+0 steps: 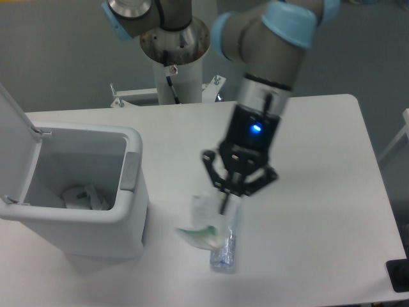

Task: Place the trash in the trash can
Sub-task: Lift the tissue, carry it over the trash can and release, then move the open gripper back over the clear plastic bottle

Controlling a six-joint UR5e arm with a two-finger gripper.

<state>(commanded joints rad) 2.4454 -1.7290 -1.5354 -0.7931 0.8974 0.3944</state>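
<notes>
Gleaming white table (pixel 319 192) — grey floor (pixel 57 57)

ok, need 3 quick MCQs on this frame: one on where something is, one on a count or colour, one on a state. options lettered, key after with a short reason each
1. Where is the wrapper?
A. Inside the trash can
B. Hanging from the gripper above the bottle
C. On the table's far right edge

2. What colour is the light on the arm's wrist?
A. Red
B. Green
C. Blue

3. What state is the trash can's lid in?
A. Flipped open
B. Latched shut
C. Lying on the table

Key:
1 B: the wrapper dangles from the gripper, overlapping the bottle that lies on the table.
2 C: a blue glow shows on the wrist.
3 A: the lid stands up at the left of the trash can, and the inside is visible with something already at the bottom.
</notes>
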